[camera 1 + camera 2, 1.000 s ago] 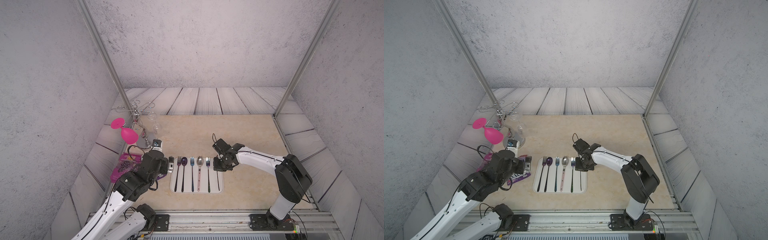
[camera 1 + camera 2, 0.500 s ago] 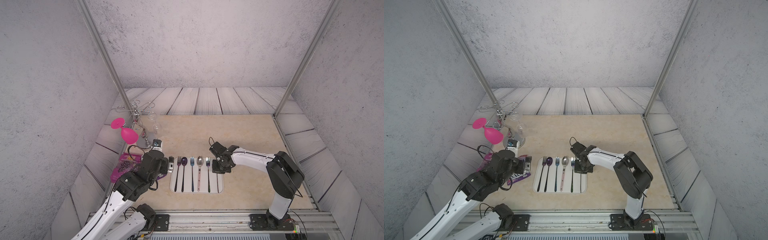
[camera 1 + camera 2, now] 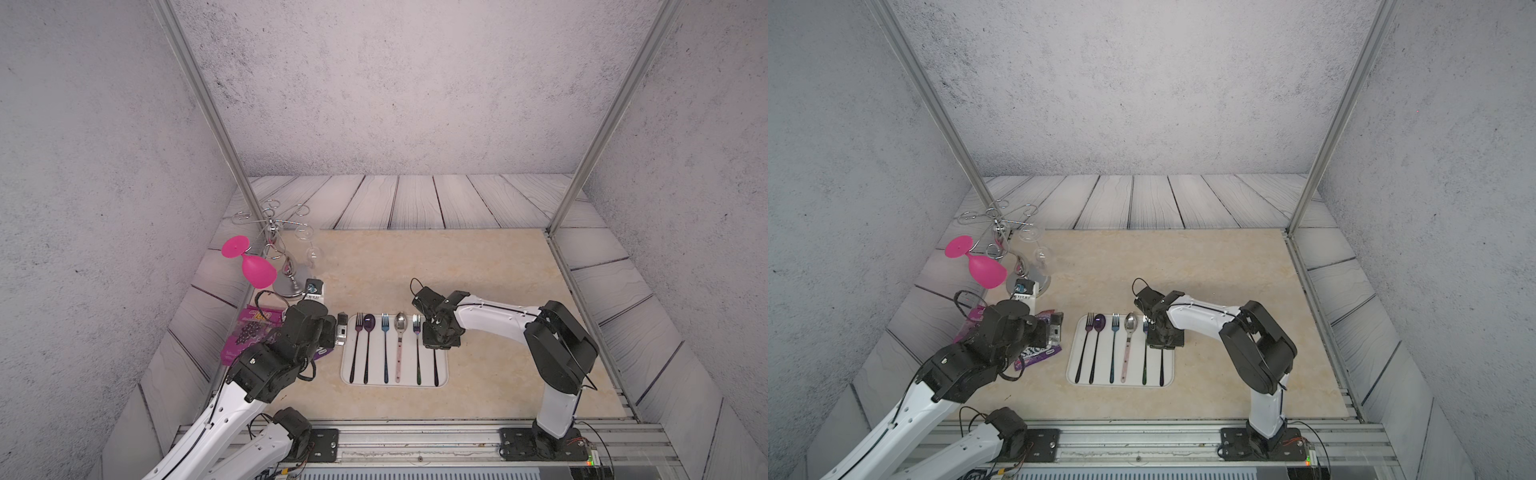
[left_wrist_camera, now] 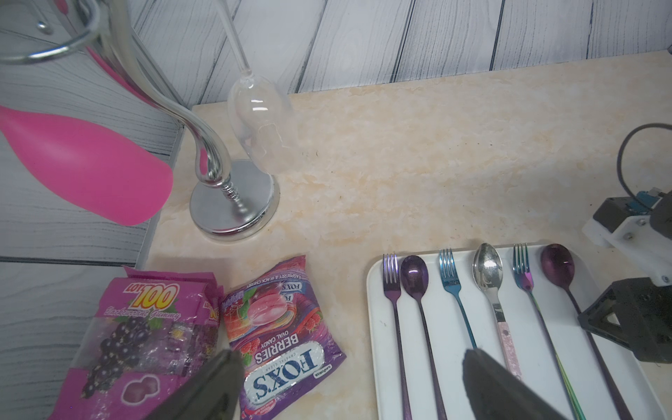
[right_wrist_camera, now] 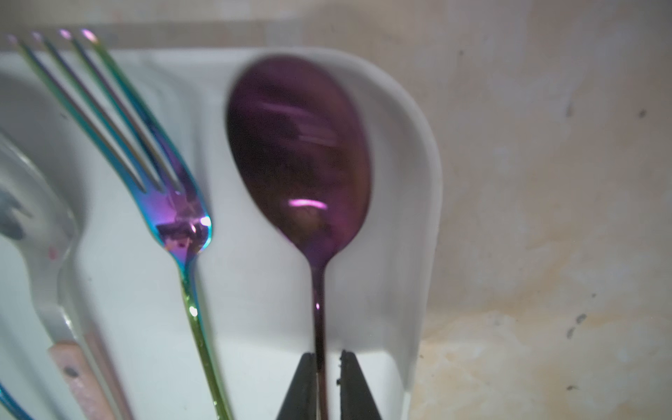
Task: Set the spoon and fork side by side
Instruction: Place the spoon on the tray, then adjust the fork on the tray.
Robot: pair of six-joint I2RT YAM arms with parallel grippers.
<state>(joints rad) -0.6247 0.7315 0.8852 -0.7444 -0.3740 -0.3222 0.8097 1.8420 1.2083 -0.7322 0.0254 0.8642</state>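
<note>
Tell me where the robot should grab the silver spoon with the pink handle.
Grip the silver spoon by its pink handle, coming straight down from above. It lies flat in the white tray, so nothing slips under it. The handle is thin and straight, with gaps toward the blue fork and the rainbow fork, so jaws probably fit either side.

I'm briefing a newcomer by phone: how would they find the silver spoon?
On the beige table, look at the white tray holding a row of cutlery. The silver spoon lies between the blue fork and the rainbow fork; it alone has a silver bowl and pale pink handle.
</note>
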